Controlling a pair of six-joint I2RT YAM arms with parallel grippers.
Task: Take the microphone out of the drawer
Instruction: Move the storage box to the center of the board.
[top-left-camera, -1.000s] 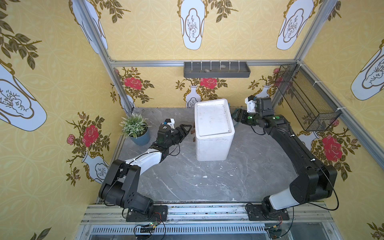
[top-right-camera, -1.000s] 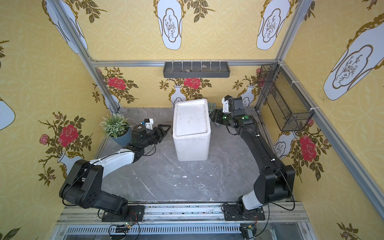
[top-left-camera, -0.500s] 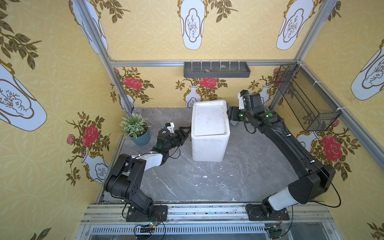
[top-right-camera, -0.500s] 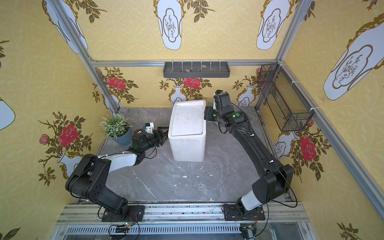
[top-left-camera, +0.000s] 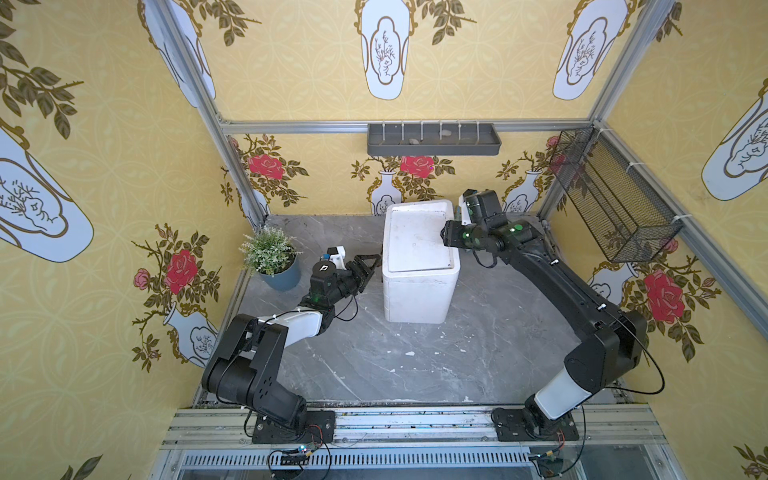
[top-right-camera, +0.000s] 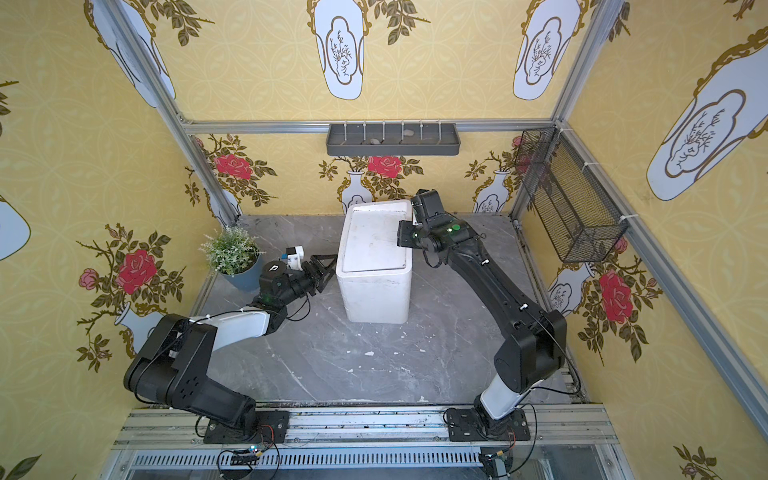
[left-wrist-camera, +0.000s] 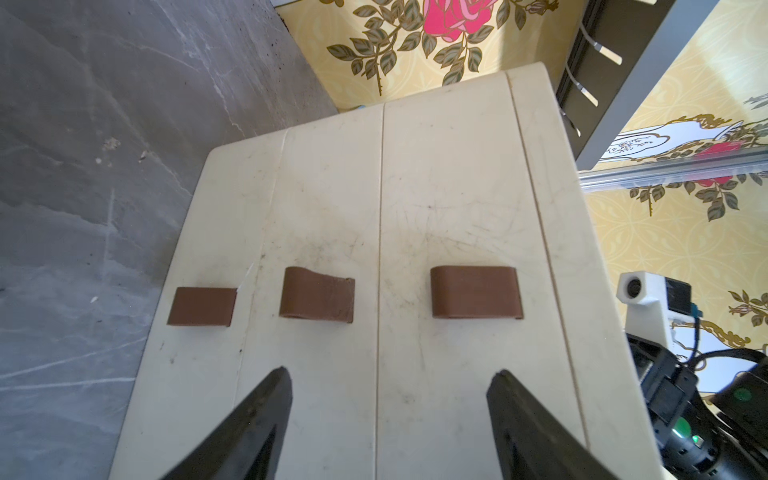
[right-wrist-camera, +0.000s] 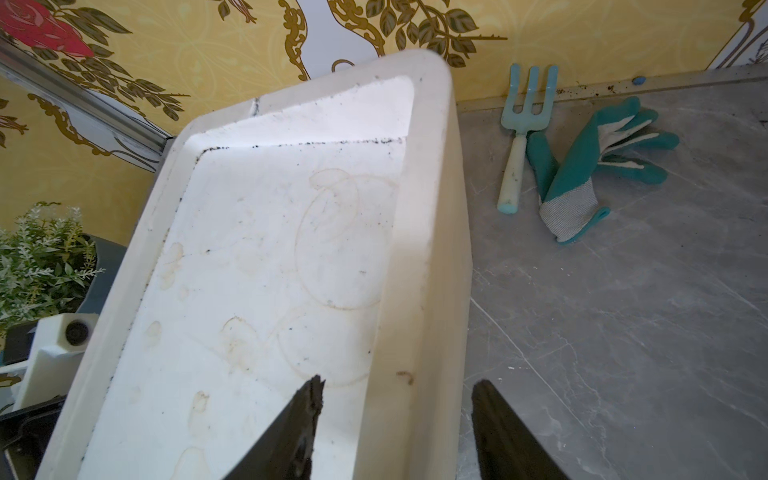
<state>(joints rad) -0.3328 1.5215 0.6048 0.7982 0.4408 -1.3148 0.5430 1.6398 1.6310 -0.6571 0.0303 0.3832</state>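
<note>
Yellow floral walls (top-left-camera: 291, 62) close in my workspace on three sides, above a grey marble table (top-left-camera: 415, 365). On my feed the white drawer unit (top-left-camera: 417, 266) stands mid-table between both arms. A black wire basket (top-left-camera: 611, 199) hangs on the right wall and a grey shelf (top-left-camera: 432, 139) on the back one. A potted plant (top-left-camera: 270, 257) sits in the far left corner.

My left gripper (left-wrist-camera: 390, 386) faces the unit's front with its jaws spread wide, holding nothing. My right gripper (right-wrist-camera: 397, 386) straddles the unit's top right edge, jaws parted, one finger over the top and one outside the wall; I see no firm clamp.

Teal gloves (right-wrist-camera: 590, 166) and a pale garden fork (right-wrist-camera: 525, 116) lie together to the right of the unit. Three brown handles (left-wrist-camera: 318, 300) mark the closed drawer fronts. The microphone is hidden from me; I cannot tell which drawer holds it.
</note>
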